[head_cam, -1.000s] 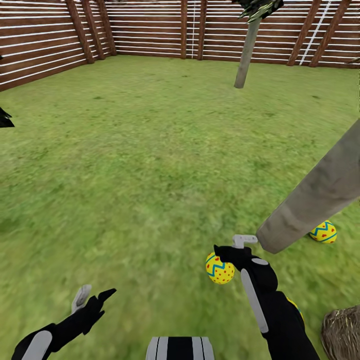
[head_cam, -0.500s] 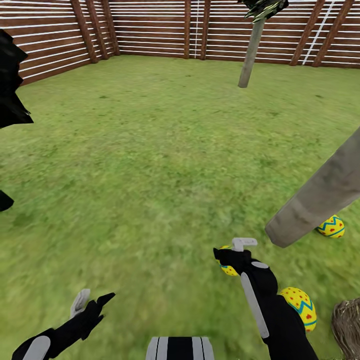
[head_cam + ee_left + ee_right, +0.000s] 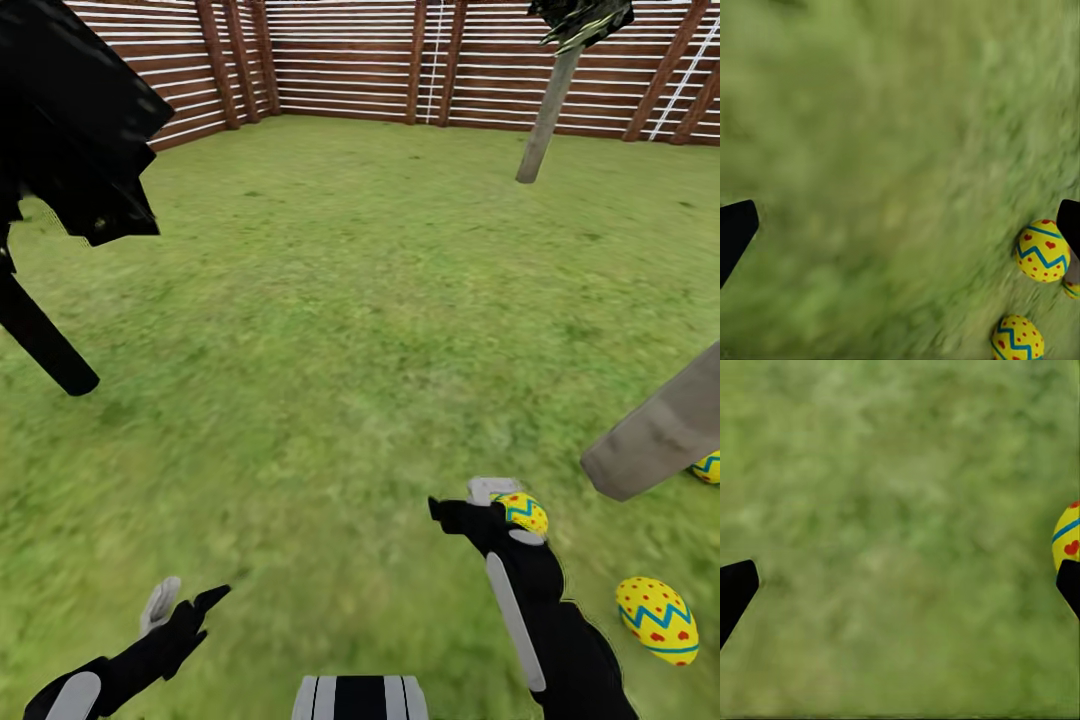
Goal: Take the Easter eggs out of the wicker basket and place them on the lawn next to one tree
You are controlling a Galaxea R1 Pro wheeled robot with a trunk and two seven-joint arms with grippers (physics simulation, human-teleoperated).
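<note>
Head view first: three eggs are out on the lawn by the pale tree trunk at the right, one touching or just behind the right gripper, one lying off to the side of that arm, and a third peeking out past the trunk's base. That claw looks spread with nothing in it, and the left gripper hangs open and empty over bare grass. A dark thin-trunked tree sits at the left, with a fence at the back. Left wrist view: fingers wide apart, two eggs on the grass near one fingertip. Right wrist view: jaws wide open, one egg right beside a fingertip. Looks to me like the placing is basically done, so I'd lift that right arm straight up and away, slowly, so the finger doesn't nudge the egg and roll it off from the trunk.
</note>
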